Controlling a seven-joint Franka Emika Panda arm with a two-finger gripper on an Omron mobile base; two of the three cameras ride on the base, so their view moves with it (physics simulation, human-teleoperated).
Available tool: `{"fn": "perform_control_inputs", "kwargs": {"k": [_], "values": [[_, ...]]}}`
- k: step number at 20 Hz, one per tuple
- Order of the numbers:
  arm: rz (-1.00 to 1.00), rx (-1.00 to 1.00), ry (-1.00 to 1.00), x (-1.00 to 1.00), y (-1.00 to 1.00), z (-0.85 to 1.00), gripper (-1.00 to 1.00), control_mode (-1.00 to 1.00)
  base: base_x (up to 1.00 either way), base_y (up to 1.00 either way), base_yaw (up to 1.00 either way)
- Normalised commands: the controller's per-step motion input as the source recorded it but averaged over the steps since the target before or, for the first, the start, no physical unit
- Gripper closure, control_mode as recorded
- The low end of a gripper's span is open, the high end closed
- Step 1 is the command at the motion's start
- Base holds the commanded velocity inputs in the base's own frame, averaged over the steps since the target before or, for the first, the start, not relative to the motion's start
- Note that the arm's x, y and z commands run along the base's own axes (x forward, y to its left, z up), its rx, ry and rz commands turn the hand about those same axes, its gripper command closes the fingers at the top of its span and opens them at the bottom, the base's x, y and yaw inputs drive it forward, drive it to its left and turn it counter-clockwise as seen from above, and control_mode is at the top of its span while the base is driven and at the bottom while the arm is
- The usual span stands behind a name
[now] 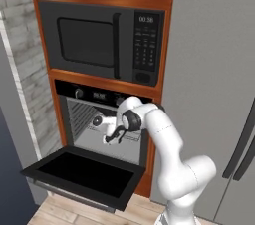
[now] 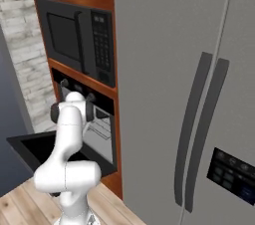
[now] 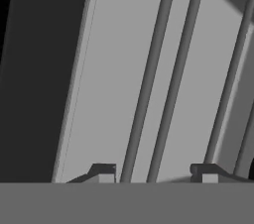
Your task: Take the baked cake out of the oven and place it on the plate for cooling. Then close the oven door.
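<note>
— Where's your gripper (image 1: 110,138) now?
— Inside the oven (image 1: 94,119), above its floor; the oven door (image 1: 84,173) hangs fully open beneath your arm.
— Fingers?
— Spread apart, gripping nothing; you see both fingertips (image 3: 103,171) before the wire rack (image 3: 168,77).
— The cake?
— You can't make it out from here.

the arm's white wrist covers the middle of the oven (image 1: 84,119) cavity, so whatever sits on the wire racks (image 3: 163,84) there is hidden. the tool (image 3: 154,171) shows its two tips above the gripper's grey body, at the hand view's bottom. the oven door (image 2: 30,152) is partly behind the arm in the right base view.
</note>
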Motion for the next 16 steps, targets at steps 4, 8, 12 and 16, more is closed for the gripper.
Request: {"fn": "perform_control_inputs", "kwargs": {"k": [4, 8, 12, 16], "values": [[0.00, -0.14, 0.03, -1.00, 1.00, -0.73, 1.00, -1.00, 0.00, 0.00, 0.00], [0.01, -0.13, 0.04, -1.00, 1.00, -0.68, 1.00, -1.00, 0.00, 0.00, 0.00], [0.04, -0.12, 0.09, -1.00, 1.00, -0.59, 1.00, -1.00, 0.00, 0.00, 0.00], [0.06, -0.13, 0.09, -1.00, 1.00, -0.57, 1.00, -1.00, 0.00, 0.00, 0.00]]}}
